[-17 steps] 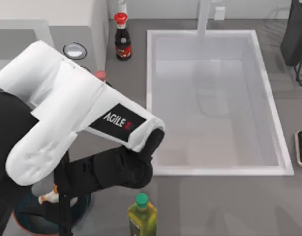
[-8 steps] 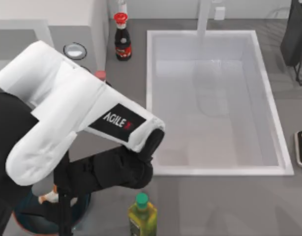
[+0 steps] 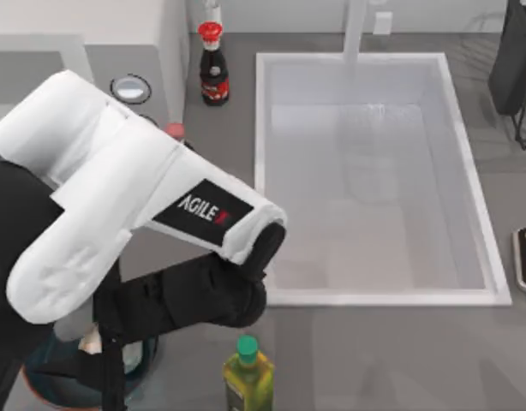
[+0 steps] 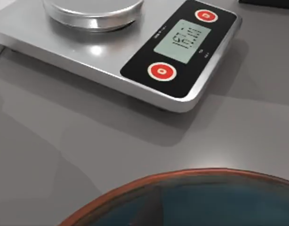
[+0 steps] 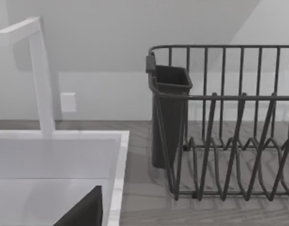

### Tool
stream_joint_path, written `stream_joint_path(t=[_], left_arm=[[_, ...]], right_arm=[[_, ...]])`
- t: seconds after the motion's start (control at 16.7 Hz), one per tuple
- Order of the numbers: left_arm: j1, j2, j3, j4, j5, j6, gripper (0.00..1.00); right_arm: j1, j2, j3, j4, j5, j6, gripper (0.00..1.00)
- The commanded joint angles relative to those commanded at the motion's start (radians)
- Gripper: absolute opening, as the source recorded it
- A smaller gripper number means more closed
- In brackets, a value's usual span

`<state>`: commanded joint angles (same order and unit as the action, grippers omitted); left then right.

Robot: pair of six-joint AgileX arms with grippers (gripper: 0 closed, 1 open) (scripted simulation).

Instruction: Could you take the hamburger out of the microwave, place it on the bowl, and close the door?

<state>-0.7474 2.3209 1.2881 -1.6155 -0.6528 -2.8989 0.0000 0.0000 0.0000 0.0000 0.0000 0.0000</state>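
Over the bowl (image 3: 49, 390) the hamburger's (image 3: 90, 340) orange edge has gone; jaws' state unclear.

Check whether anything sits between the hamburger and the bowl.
Nothing visible does. A whitish lump, likely the hamburger, lies over the bowl at the table's near left, beneath the left arm, which hides the rest.

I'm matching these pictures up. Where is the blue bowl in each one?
Top view: the bowl is at the lower left, partly under the left arm.
Left wrist view: its reddish rim is close up, in front of a kitchen scale.
Right wrist view: faces the sink and dish rack instead.
Shared landmark: the sink, in the top view's middle.
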Motion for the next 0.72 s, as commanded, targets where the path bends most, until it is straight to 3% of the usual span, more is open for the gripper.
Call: stream_joint_path(t=[0.18,0.36,0.72], left_arm=[[0.024,-0.074,-0.022,0.05,0.016,0.09,1.0],[0.072,-0.227,-0.073,0.15,0.049,0.276,1.0],[0.221,-0.705,-0.271,0.467,0.163,0.921,1.0]], right_arm=[[0.0,0.0,0.0,0.0,0.0,0.0,1.0],[0.0,0.0,0.0,0.0,0.0,0.0,1.0],[0.0,0.0,0.0,0.0,0.0,0.0,1.0]])
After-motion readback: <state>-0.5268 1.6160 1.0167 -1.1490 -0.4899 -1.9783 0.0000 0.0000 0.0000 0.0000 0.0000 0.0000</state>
